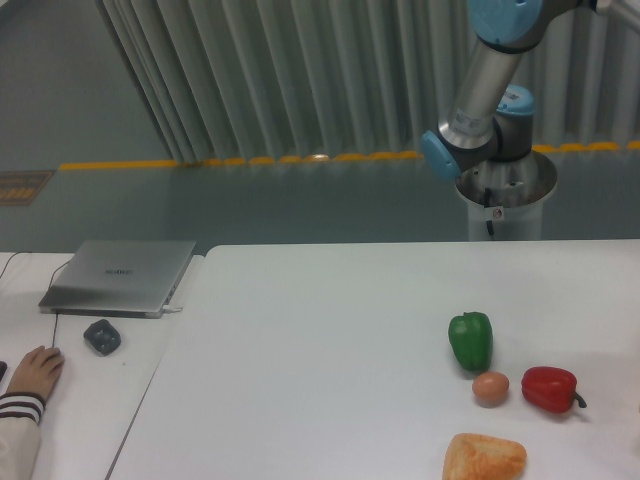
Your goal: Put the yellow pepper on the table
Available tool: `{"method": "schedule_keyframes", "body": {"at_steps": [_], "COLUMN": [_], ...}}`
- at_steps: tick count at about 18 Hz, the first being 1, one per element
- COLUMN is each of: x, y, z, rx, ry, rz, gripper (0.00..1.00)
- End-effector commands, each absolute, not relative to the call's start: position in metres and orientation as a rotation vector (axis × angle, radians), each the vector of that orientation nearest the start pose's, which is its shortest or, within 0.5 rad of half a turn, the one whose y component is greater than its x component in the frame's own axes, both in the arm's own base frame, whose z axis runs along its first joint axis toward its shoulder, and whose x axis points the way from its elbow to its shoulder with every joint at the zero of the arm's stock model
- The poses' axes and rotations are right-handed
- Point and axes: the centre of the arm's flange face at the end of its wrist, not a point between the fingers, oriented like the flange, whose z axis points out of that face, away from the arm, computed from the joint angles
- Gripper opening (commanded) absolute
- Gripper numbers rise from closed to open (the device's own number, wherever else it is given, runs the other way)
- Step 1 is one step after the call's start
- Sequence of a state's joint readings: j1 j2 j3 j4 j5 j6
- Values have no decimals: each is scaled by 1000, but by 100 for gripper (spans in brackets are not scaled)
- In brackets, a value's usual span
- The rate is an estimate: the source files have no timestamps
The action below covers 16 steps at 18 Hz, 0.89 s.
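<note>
The yellow pepper is not in view. The white table (320, 350) fills the lower right of the camera view. On its right part lie a green pepper (470, 340), a red pepper (549, 389), a small orange-brown egg-like ball (490, 388) and a bread roll (484, 458). Only the arm's base and lower links (487, 110) show at the top right, behind the table. The gripper itself is out of the frame, so I cannot see whether it holds anything.
A narrower white desk (90, 400) stands at the left with a silver laptop (120, 276), a grey mouse (102, 336) and a person's hand (35, 372). A vertical blind and a yellow floor line run behind.
</note>
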<state>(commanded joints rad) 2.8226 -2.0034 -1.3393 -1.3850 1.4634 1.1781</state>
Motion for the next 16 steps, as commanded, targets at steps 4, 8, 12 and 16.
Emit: {"method": "schedule_keyframes", "body": {"at_steps": [4, 8, 12, 16], "x": [-560, -516, -467, -438], "y": [366, 401, 432, 436], "z": [393, 410, 404, 383], "rx": [-3024, -3036, -3127, -3165], "ry": [-55, 121, 324, 574], "rz": [-132, -192, -223, -251], "gripper": [34, 34, 34, 37]}}
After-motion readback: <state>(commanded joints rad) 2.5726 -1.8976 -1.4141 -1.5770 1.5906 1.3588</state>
